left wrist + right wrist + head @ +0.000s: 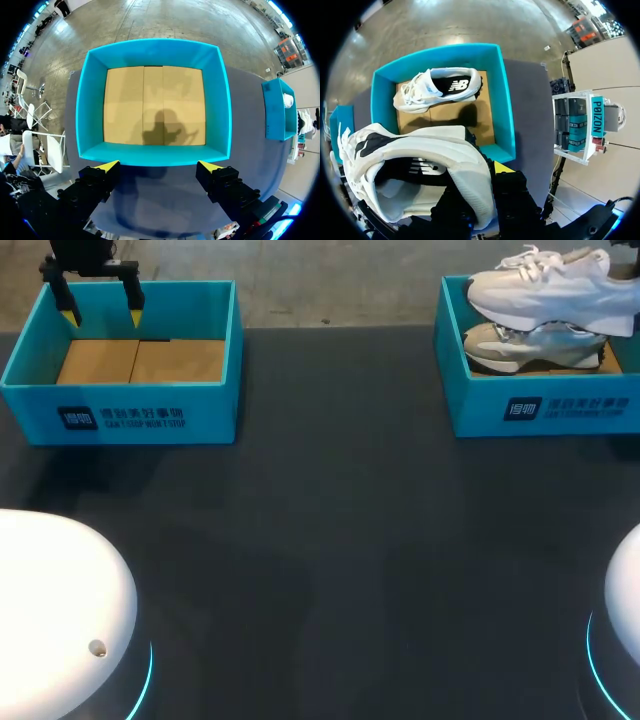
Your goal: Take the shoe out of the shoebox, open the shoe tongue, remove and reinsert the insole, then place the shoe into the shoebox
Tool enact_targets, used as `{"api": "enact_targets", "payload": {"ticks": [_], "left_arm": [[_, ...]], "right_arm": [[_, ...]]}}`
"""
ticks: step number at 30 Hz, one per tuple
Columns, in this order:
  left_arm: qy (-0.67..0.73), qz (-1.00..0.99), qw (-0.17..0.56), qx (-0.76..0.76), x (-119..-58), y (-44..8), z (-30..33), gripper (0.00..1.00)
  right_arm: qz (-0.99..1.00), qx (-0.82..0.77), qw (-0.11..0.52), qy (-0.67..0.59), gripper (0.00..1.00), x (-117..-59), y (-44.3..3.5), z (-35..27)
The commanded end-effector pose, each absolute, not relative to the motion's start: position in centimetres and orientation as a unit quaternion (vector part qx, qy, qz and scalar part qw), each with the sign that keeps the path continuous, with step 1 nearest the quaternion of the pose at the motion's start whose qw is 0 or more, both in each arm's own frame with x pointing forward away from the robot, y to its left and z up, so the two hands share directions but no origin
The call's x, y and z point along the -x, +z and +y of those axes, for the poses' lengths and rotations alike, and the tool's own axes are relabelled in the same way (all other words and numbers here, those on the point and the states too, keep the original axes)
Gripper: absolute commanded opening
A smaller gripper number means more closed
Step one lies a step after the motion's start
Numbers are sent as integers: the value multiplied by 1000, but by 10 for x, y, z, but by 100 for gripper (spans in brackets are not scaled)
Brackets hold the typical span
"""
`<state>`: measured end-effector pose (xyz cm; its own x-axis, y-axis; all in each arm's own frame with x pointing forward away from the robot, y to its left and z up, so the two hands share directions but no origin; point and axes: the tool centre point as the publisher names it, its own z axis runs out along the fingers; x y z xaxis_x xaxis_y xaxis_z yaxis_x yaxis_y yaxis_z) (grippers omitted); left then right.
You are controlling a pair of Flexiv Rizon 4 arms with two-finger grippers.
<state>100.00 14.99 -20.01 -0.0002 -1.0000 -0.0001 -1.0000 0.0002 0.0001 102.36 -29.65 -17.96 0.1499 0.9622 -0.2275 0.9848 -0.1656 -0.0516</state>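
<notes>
Over right shoebox (503, 95), held shoe (440, 150) half-hiding right end effector (480, 172)

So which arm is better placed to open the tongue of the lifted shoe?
Probably left. The left gripper is open and holds nothing, above the empty box, though far from the shoe. The right gripper is shut on that shoe's heel, so it is busy.

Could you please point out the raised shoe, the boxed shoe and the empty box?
raised shoe (455, 150): right wrist view, white upper.
boxed shoe (445, 86): right wrist view, white side.
empty box (91, 115): left wrist view, side wall.
</notes>
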Motion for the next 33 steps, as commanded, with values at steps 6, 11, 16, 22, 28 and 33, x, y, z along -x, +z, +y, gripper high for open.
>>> {"api": "enact_targets", "payload": {"ticks": [6,11,16,22,28,33], "left_arm": [[0,707,0,707,-1000,-200,150,100],[0,707,0,707,-1000,-200,150,100],[0,707,0,707,-1000,-200,150,100],[0,707,0,707,-1000,-200,150,100],[0,707,0,707,-1000,-200,150,100],[0,707,0,707,-1000,-200,150,100]], "right_arm": [[634,-762,83,-103,0,-981,-164,-254],[633,-761,98,-105,0,-962,-158,-228],[635,-759,109,-99,0,-943,-150,-201],[638,-754,122,-96,0,-919,-142,-166],[640,-752,128,-92,0,-893,-139,-130],[638,-753,130,-92,0,-869,-140,-98]]}}
